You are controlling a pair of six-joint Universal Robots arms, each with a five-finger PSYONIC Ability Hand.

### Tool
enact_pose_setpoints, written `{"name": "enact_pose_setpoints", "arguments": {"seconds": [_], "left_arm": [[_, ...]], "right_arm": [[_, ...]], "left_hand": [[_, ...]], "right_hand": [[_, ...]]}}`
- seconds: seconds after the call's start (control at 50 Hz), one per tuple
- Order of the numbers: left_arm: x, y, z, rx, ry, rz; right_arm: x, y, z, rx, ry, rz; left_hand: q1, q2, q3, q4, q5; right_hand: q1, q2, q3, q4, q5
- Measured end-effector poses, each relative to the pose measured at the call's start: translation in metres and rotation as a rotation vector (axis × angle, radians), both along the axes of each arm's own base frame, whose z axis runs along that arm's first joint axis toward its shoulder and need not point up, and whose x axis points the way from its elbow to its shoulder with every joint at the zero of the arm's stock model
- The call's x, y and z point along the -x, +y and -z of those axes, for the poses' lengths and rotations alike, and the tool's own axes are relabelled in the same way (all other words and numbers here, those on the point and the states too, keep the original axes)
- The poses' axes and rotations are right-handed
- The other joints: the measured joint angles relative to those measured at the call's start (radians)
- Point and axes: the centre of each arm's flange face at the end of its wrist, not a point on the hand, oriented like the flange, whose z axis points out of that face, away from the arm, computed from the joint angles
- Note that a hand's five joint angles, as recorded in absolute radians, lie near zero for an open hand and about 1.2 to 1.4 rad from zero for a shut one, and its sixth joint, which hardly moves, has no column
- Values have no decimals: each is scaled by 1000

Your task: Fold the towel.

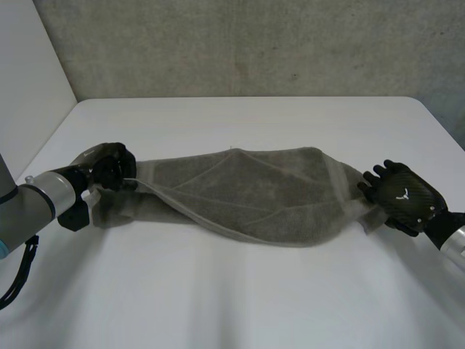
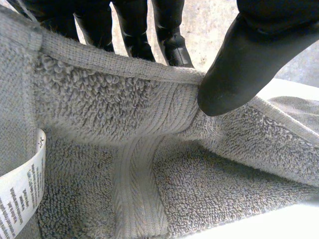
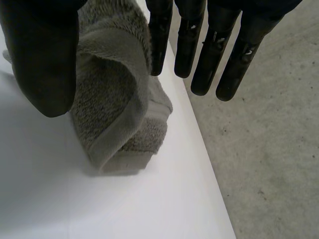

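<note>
Grey towel (image 1: 247, 196) lies lengthwise across the middle of the frame on the white worktop (image 1: 240, 298). It is creased and bunched, drawn out between the two arms. Its long body sags onto the worktop, and both ends look slightly raised.

Left robot hand (image 1: 109, 169), mid-left of the frame, is closed on the towel's left end. From its wrist, the thumb (image 2: 239, 69) presses the front of the ribbed edge. The fingers (image 2: 132, 30) stand behind it, so the edge is pinched between them. A white printed label (image 2: 20, 199) hangs from the cloth below that edge, on the side away from the thumb.

Right robot hand (image 1: 403, 196), mid-right of the frame near the worktop's edge, is open at the towel's right end. From its wrist, the fingers (image 3: 199, 45) are straight with the thumb (image 3: 40, 55) opposite. The folded corner of cloth rises between them, not gripped. The tip of that corner touches the worktop under the palm. Grey floor (image 3: 269, 149) lies beyond the worktop's edge on the fingers' side.

Rough grey wall (image 1: 254, 43) runs behind the worktop, across the upper frame.
</note>
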Motion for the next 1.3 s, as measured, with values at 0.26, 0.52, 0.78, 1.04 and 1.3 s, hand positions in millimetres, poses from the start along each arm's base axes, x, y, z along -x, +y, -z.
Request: {"name": "enact_pose_setpoints", "arguments": {"seconds": [0.26,0.52,0.78,1.04,1.3], "left_arm": [[-2,-1,0,0,0,-5],[-3,-1,0,-1,0,-6],[-3,-1,0,-2,1,-7],[-3,-1,0,-3,1,-7],[-3,-1,0,-4,2,-5]], "right_arm": [[-17,6,-21,-17,-68,-44],[-28,10,-42,-26,-129,-66],[-27,8,-39,-2,-122,-60],[-29,13,-35,-28,-126,-86],[-29,17,-24,-62,-128,-86]], "left_hand": [[0,0,0,0,0],[0,0,0,0,0],[0,0,0,0,0],[0,0,0,0,0],[0,0,0,0,0]], "right_hand": [[4,0,0,0,7],[17,2,12,9,19],[362,351,356,353,353],[348,342,350,346,348],[281,283,284,286,279]]}}
